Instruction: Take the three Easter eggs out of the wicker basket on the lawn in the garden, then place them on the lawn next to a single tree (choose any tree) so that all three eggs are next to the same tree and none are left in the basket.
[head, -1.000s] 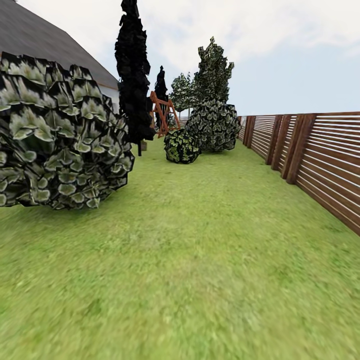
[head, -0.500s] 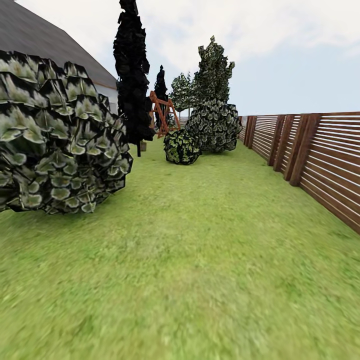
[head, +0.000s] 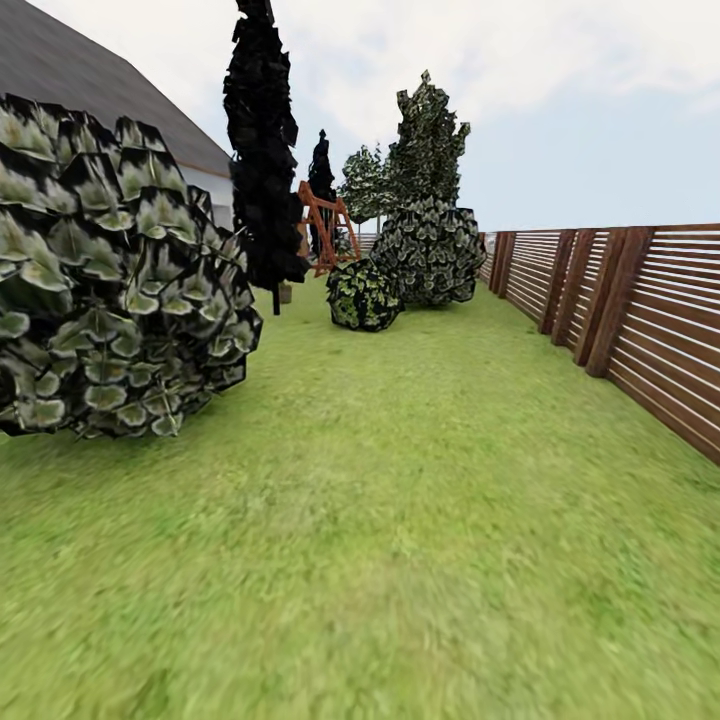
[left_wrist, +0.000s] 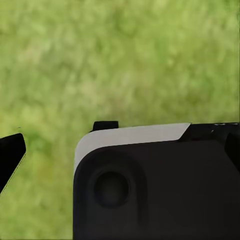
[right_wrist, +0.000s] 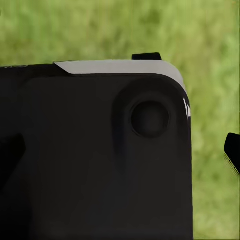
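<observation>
Across the lawn (head: 400, 520) the whole head view has shifted over the last second: the big leafy bush (head: 110, 280) at the left has slid further off-frame and the slatted fence (head: 640, 310) posts have drifted right, so it's the camera/base moving, not the plants (robot looks to be on its way through the garden, searching). No wicker basket, Easter eggs or pale-trunked tree can be made out yet, just an all-black tree (head: 262, 150) and far bushes, so the task seems barely started. Both wrist views are mostly blocked by dark housing over grass; whether either gripper's fingers are apart or together, I cannot tell.
</observation>
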